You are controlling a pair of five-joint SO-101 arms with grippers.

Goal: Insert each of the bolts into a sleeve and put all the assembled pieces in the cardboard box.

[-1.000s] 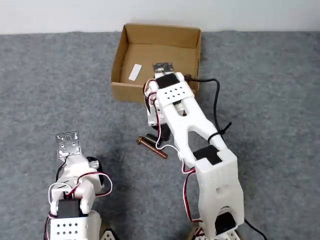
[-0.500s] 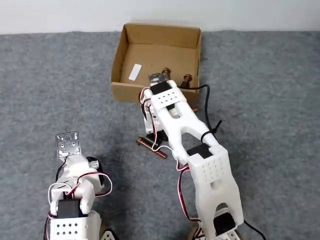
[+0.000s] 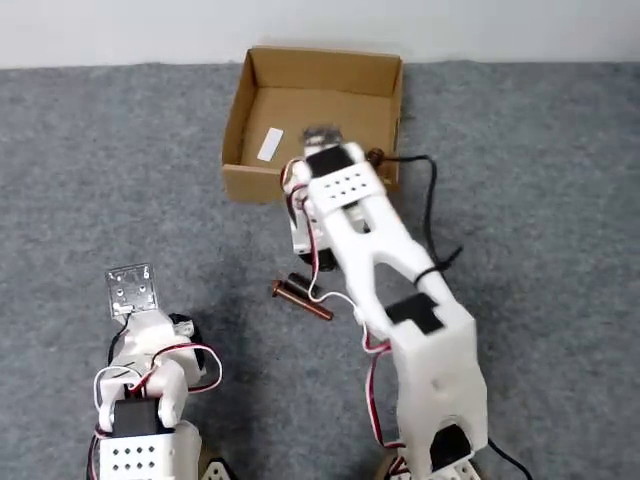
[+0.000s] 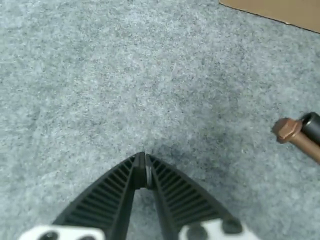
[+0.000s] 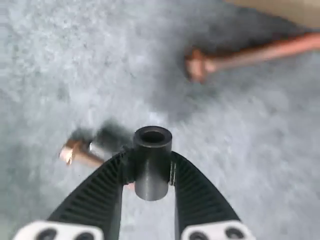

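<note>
- The right tool (image 5: 149, 159) grips a black sleeve (image 5: 151, 145). Its jaws are parted only by the sleeve's width and press on both sides. The sleeve stands upright between them with its open bore facing the wrist camera.
- The right arm (image 3: 380, 250) stretches across the grey bench (image 3: 540, 200) towards the near wall of the cardboard box (image 3: 232, 130).
- A long copper bolt (image 5: 250, 52) lies flat on the bench beyond the held sleeve, close to the box wall.
- A second bolt (image 3: 303, 299) lies on the bench beside the right arm, well short of the box. A dark sleeve piece (image 4: 312, 124) sits right at its hexagonal head. I cannot tell whether the bolt passes through it.
- A bolt head (image 3: 377, 155) shows at the box's near right corner, against the arm.
- The left tool (image 4: 143, 170) is fully closed with its tips touching and holds nothing. It sits low over bare bench, well apart from the second bolt.
</note>
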